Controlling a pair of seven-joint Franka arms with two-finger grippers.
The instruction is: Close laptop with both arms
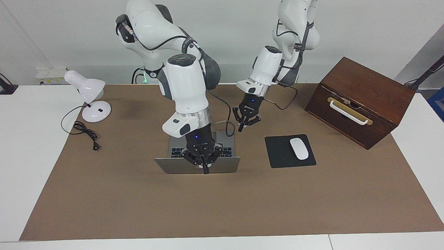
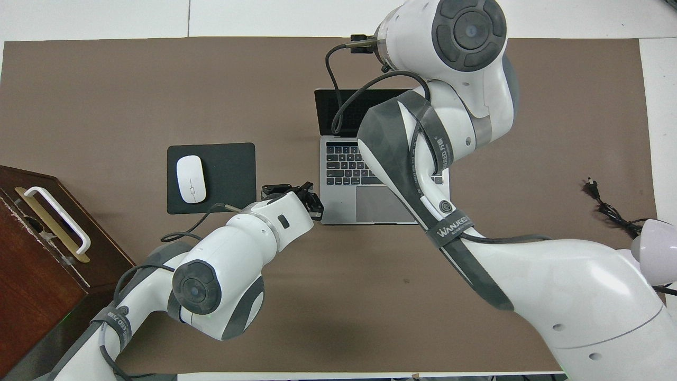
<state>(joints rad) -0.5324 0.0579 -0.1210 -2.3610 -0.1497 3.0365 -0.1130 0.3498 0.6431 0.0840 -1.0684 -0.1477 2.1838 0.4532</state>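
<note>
The thin silver-grey metal laptop [image 1: 197, 163] stands open mid-bench on the brown mat, its lid partly tipped. The right claw [image 1: 204, 166] is at the lid's top edge, fingers drawn close together; whether they pinch it I cannot tell. The left claw [image 1: 247, 122] hangs by the laptop's corner nearest the robots, fingers closed, holding nothing.

Matt metal laptop [image 1: 180, 166]; glossy wooden box [image 1: 360, 100].

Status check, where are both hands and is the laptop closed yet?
Right hand at the top edge of the laptop lid. Left hand over the mat beside the laptop's base. Laptop open, lid upright. Nothing in the way.
</note>
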